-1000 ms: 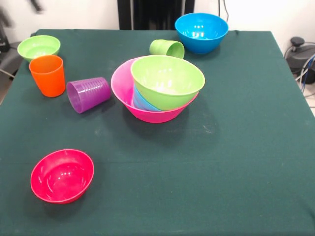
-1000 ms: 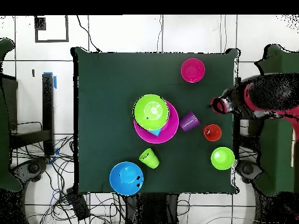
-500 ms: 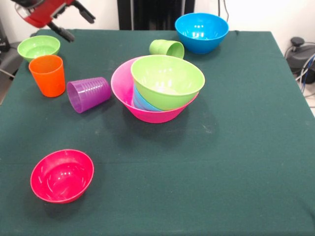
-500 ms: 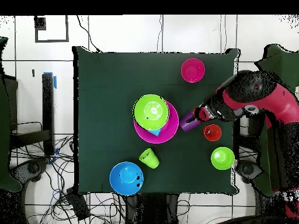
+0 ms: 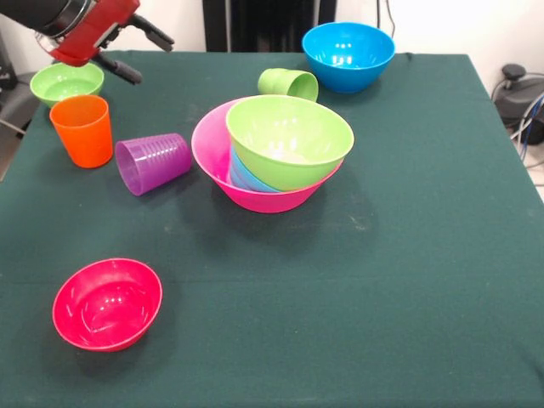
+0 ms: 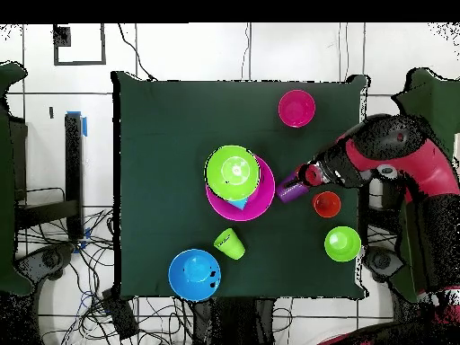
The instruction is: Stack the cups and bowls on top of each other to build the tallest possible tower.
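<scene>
Empty fingers (image 5: pixel 136 51), apparently apart, above purple cup (image 5: pixel 153 163).

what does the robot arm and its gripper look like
The arm is bulky and rounded, red shell with black sections. The gripper has a red body and two thin black fingers, seen at the top left of the front view.

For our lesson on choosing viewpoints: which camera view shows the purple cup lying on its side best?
The front view. There the purple cup shows whole, tipped over, ribbed, its mouth toward the orange cup. In the overhead view the purple cup is small, and the gripper hangs at its edge.
</scene>
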Controlling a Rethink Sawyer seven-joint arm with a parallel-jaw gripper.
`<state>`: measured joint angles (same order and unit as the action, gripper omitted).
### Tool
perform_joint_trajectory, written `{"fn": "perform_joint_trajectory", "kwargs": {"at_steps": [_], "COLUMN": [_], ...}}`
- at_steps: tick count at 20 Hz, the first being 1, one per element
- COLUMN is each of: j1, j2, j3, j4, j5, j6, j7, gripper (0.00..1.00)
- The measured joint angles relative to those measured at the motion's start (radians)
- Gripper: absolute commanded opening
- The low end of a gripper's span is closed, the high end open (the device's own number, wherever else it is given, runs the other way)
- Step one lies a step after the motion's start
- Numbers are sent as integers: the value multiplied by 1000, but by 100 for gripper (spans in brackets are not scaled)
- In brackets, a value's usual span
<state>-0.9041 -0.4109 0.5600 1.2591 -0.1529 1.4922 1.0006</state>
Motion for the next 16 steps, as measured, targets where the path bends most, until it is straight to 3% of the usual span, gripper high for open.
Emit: {"fn": "perform_joint_trajectory", "kwargs": {"at_steps": [9, 13, 16], "j1": [-3, -15, -29], "j2": [5, 0, -30], "j3": [-17, -15, -15], "j4": [0, 3, 12], "j5": [72, 69, 23], "j6": [-48, -162, -311], "j7": [83, 92, 92], "gripper": [100, 100, 100]}}
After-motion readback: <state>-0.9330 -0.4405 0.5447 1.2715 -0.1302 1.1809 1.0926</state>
